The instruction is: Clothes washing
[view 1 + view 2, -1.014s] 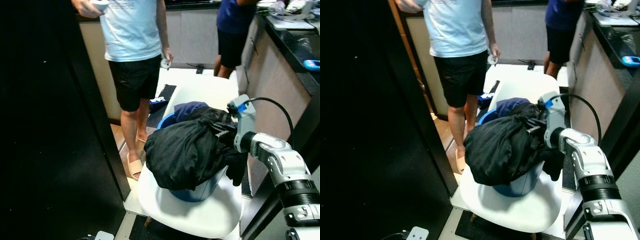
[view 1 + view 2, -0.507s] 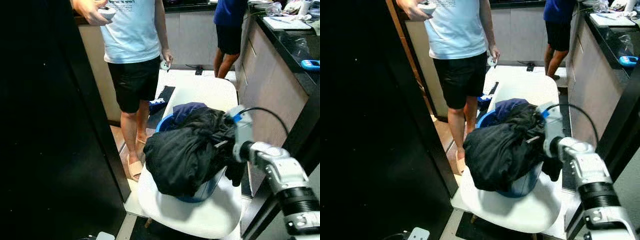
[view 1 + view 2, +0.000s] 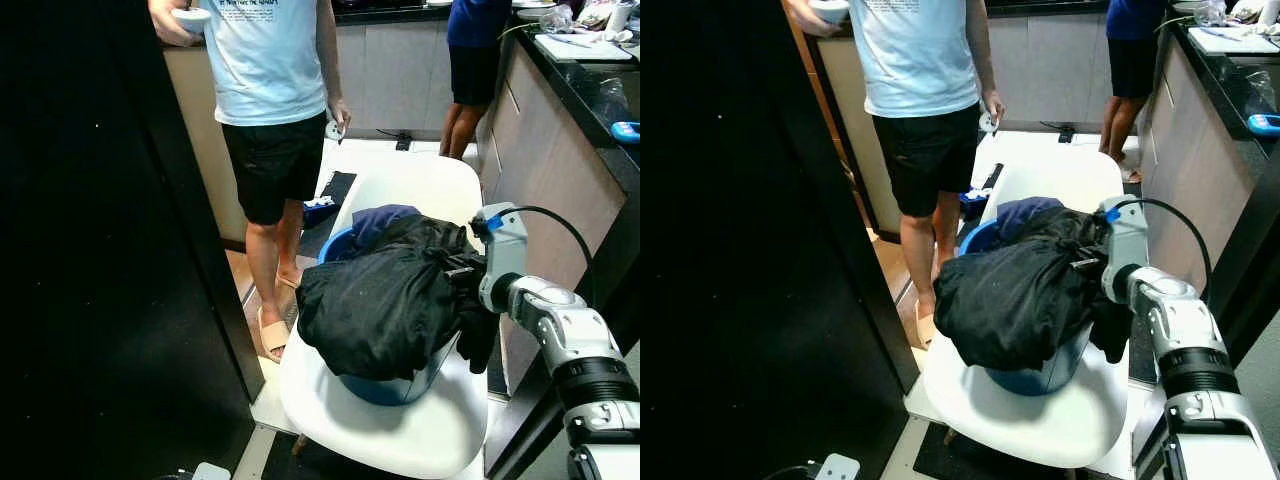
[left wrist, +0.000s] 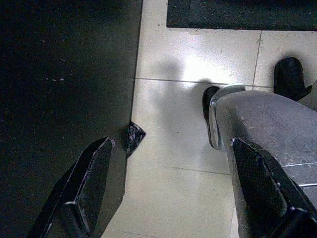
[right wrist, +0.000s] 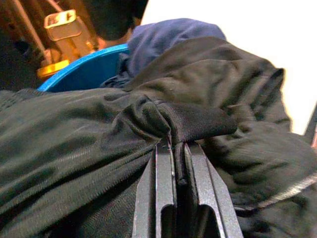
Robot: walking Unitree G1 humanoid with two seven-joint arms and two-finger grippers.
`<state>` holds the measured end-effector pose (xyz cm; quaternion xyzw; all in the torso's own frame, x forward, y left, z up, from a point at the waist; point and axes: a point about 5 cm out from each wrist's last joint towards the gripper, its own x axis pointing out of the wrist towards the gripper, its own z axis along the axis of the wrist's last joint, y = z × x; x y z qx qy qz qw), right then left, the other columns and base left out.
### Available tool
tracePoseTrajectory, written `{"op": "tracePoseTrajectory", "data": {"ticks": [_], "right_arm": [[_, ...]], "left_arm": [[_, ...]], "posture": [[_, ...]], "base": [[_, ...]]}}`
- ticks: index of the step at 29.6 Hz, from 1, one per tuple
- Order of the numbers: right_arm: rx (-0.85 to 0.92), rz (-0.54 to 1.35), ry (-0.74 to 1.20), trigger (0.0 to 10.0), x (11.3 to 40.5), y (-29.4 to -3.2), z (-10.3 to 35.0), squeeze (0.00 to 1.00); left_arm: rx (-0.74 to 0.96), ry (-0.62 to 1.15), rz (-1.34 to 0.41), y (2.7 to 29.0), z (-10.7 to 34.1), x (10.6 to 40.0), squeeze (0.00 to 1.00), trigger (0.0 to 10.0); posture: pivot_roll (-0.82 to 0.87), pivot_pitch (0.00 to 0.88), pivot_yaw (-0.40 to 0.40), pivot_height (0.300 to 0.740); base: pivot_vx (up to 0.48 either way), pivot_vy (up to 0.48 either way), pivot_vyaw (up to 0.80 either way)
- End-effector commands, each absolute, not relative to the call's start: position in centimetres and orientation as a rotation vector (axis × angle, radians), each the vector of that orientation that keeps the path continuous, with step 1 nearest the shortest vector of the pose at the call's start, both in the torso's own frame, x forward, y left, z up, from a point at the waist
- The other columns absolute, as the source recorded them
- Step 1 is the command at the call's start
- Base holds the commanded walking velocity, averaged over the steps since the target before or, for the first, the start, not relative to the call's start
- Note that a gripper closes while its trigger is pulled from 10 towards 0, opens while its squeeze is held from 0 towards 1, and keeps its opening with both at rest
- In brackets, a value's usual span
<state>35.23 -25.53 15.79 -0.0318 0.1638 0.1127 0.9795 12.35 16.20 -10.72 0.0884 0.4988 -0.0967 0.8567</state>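
the black garment [image 3: 385, 305] is lying heaped over a blue basin [image 3: 390, 385] that is sitting on a white chair [image 3: 400, 440], with a dark blue piece of clothing [image 3: 385, 218] poking out behind it toward the chair's back. the right gripper [image 5: 178, 166] is reaching in from the robot's right side of the heap, its two black fingers [image 5: 166, 178] pressed together and pinching a bunched fold of the black garment between them. the left gripper [image 4: 168, 183] is hanging low over the pale tiled floor [image 4: 173, 119], its fingers spread wide apart with nothing between them. a person in a light blue shirt [image 3: 265, 60] and black shorts is standing just beyond the chair, and another person in dark blue [image 3: 470, 40] is standing farther back beside the counter [image 3: 590, 90].
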Motion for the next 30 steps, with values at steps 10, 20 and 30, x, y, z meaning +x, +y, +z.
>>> {"op": "tracePoseTrajectory", "data": {"ticks": [10, 20, 30], "right_arm": [[-0.118, -0.078, 0.221, 0.0, 34.7, -32.7, 20.3, 0.00], [-0.111, 0.250, 0.412, 0.0, 33.9, -27.4, 14.8, 0.00], [-0.177, 0.556, 0.552, 1.9, 32.2, -22.9, 11.0, 0.00]], "left_arm": [[0.183, 1.125, -0.222, 15.9, -11.3, 10.5, 0.00, 10.0], [0.194, 1.120, -0.230, 16.2, -11.3, 10.7, 0.00, 10.0], [0.197, 1.119, -0.229, 16.3, -11.2, 10.8, 0.00, 10.0]], "posture": [[-0.01, 0.000, 0.037, 0.740], [-0.01, 0.000, 0.051, 0.740], [-0.01, 0.000, 0.050, 0.740]], "base": [[0.000, 0.000, 0.00], [0.000, 0.000, 0.00], [0.000, 0.000, 0.00]]}}
